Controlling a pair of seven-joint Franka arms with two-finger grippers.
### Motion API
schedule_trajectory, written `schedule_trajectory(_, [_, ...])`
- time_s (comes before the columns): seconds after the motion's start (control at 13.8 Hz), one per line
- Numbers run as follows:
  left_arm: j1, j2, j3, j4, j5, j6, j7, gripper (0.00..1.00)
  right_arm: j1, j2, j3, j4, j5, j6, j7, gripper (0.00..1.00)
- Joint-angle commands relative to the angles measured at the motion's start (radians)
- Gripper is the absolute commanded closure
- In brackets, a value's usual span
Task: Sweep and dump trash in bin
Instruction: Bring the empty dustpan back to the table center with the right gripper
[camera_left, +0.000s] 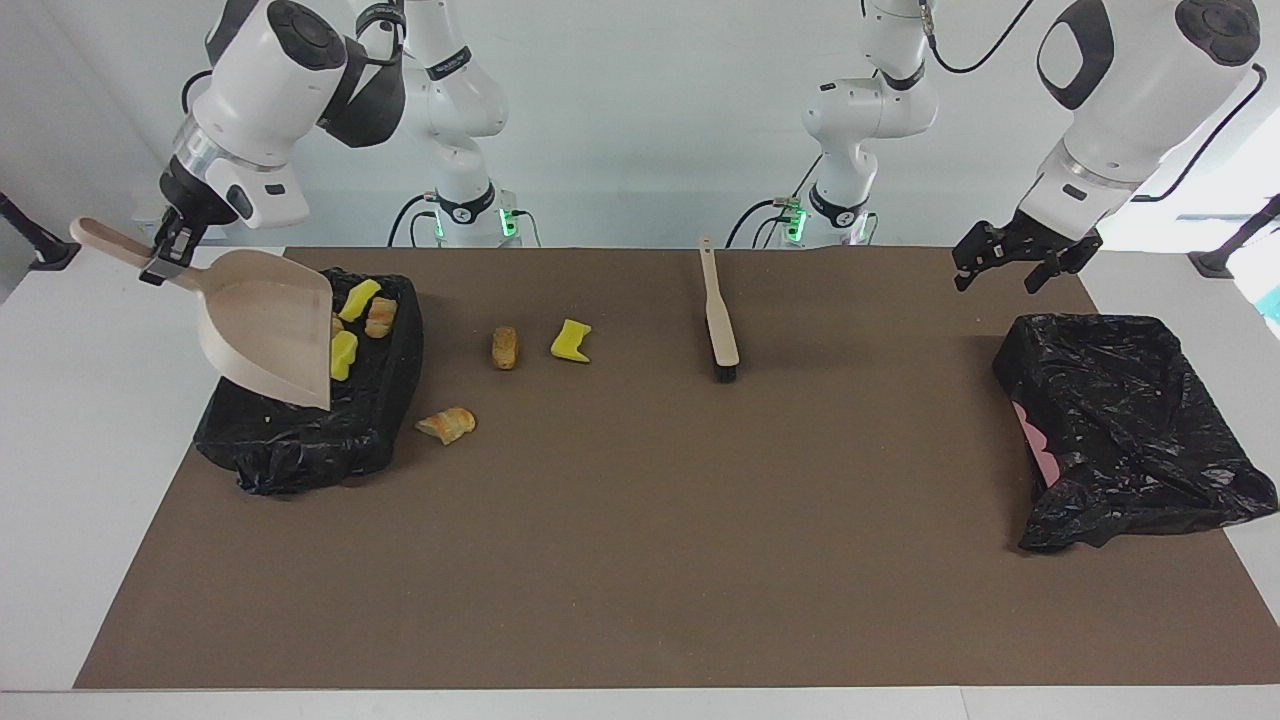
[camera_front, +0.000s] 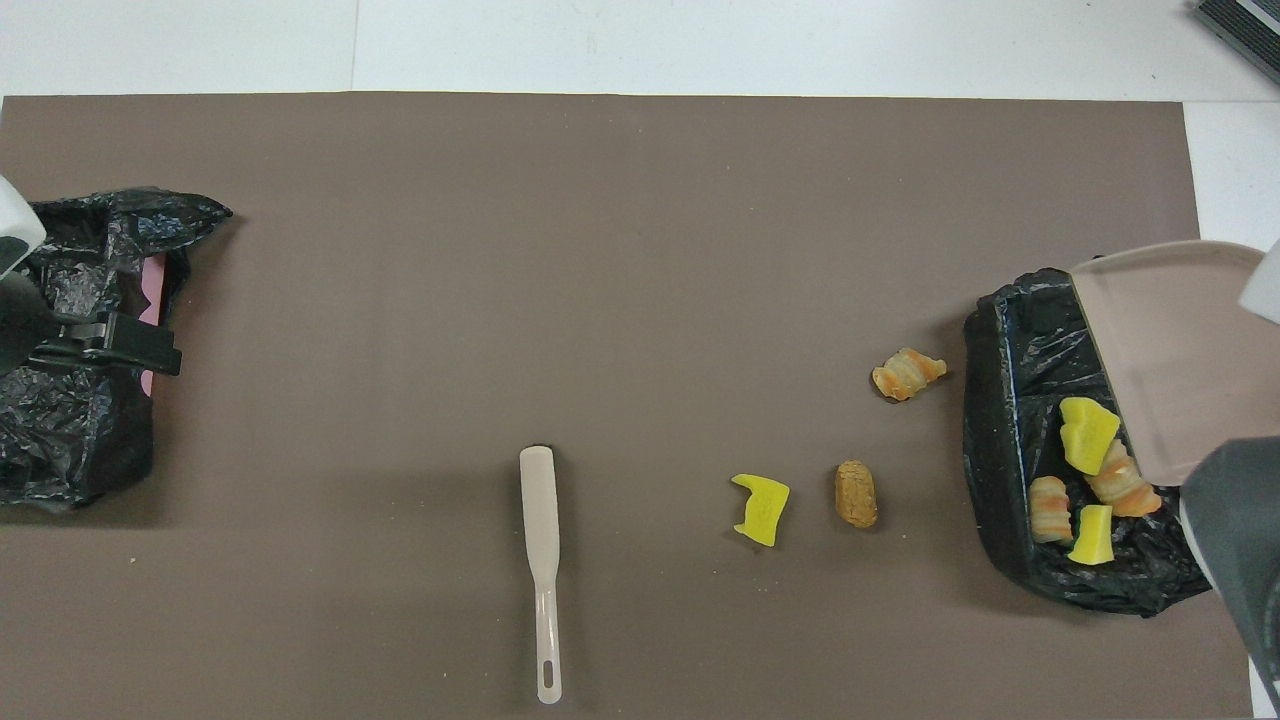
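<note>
My right gripper (camera_left: 165, 255) is shut on the handle of the beige dustpan (camera_left: 265, 330), held tilted over the black-bagged bin (camera_left: 300, 440) at the right arm's end. The pan also shows in the overhead view (camera_front: 1170, 350). Several trash pieces lie in this bin (camera_front: 1000, 500), among them two yellow chunks (camera_front: 1088, 432) and two croissant-like lumps (camera_front: 1048, 508). Three pieces lie on the mat beside the bin: a croissant-like lump (camera_left: 445, 425), a tan lump (camera_left: 505, 347) and a yellow chunk (camera_left: 570, 340). My left gripper (camera_left: 1000, 278) is open and empty in the air.
The beige brush (camera_left: 718, 315) lies on the brown mat near the middle, bristles away from the robots. A second black-bagged bin (camera_left: 1130, 420) with pink showing stands at the left arm's end, under the left gripper (camera_front: 110, 345).
</note>
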Motion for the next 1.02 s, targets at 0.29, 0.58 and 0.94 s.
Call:
schedule_trajectory(0.29, [0.013, -0.005, -0.005, 0.012, -0.013, -0.024, 0.004, 0.00, 0.239, 0.283, 0.002, 0.293, 0.131, -0.159, 0.676, 1.00])
schedule_trajectory(0.58, [0.014, -0.005, -0.004, 0.012, -0.013, -0.024, 0.004, 0.00, 0.331, 0.387, 0.002, 0.399, 0.226, -0.152, 0.975, 1.00])
schedule_trajectory(0.94, [0.014, -0.005, -0.005, 0.012, -0.013, -0.024, 0.004, 0.00, 0.442, 0.515, -0.001, 0.542, 0.341, -0.135, 1.373, 1.00])
